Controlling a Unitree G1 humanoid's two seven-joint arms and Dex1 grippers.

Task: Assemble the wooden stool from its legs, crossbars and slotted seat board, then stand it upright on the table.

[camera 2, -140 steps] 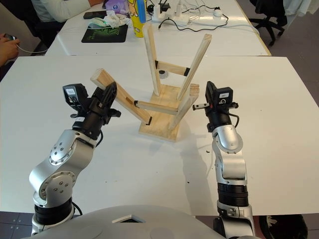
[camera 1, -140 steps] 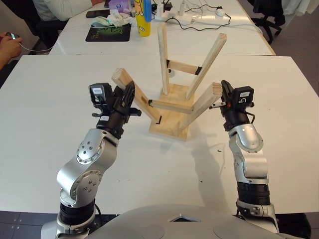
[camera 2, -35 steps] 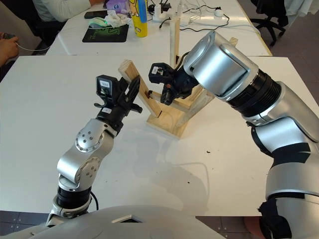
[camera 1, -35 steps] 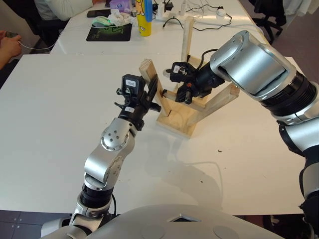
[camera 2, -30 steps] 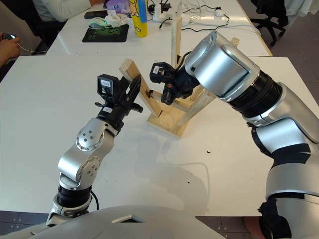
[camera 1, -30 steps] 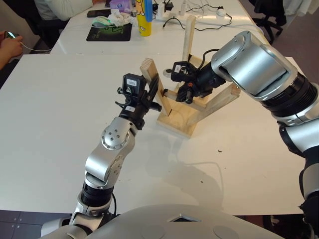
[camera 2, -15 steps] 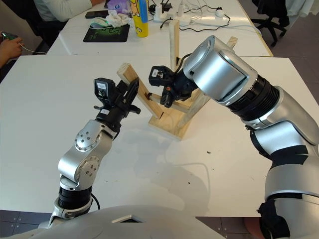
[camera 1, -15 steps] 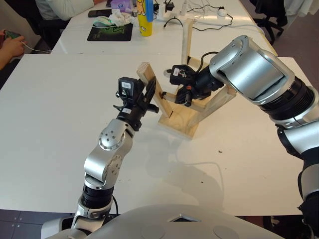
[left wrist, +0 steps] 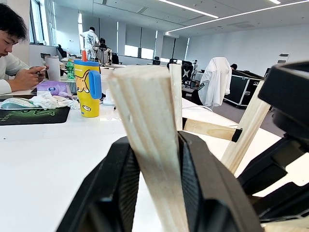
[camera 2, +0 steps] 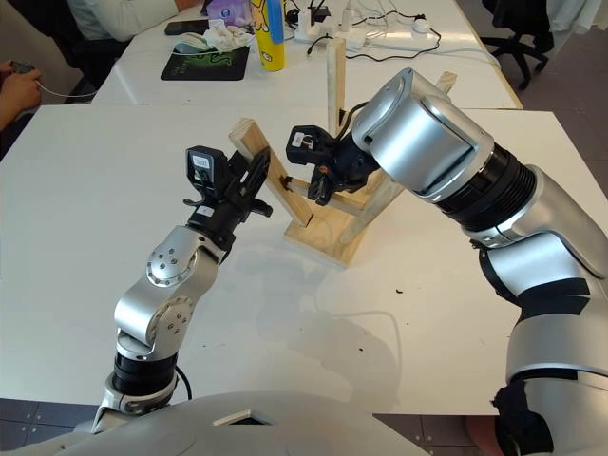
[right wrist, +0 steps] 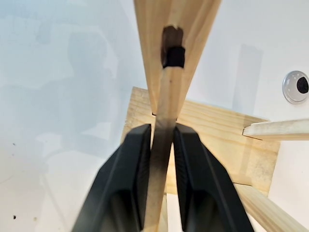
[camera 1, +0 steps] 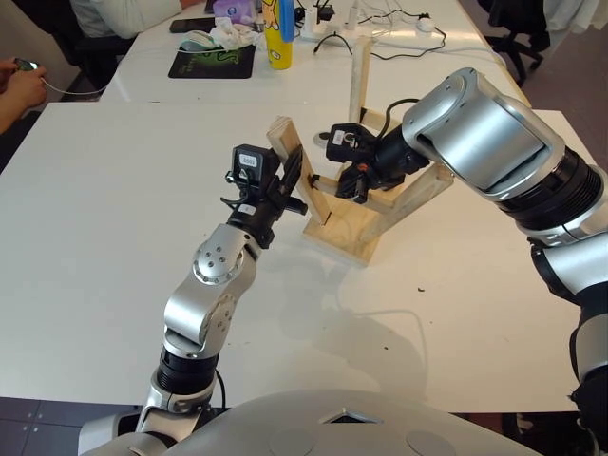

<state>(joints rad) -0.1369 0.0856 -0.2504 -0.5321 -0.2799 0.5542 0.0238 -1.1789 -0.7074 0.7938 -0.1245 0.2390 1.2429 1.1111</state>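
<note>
The stool lies upside down, its seat board (camera 1: 348, 239) flat on the white table (camera 1: 114, 190). My left gripper (camera 1: 290, 179) is shut on the near-left leg (camera 1: 279, 134), which leans away from the board; that leg (left wrist: 149, 145) sits squeezed between the black fingers (left wrist: 118, 183). My right gripper (camera 1: 352, 180) reaches across the stool and is shut on a crossbar (right wrist: 162, 135), whose black-tipped end is at the leg's slot (right wrist: 172, 52), not yet in it. Another leg (camera 1: 357, 76) stands upright at the back. One more leg (camera 1: 418, 195) leans right.
On the table behind stand a yellow bottle (camera 1: 277, 33), a dark mouse pad (camera 1: 211, 62) and cables (camera 1: 380, 19). A person's hand (camera 1: 19, 85) rests at the far left edge. A round grommet (right wrist: 299, 87) sits in the tabletop near the seat board.
Since 4.7 s ago my right arm has swung from the right leg's end across to the crossbar, and my left gripper has tipped its leg steeper. Over the last second almost nothing has moved.
</note>
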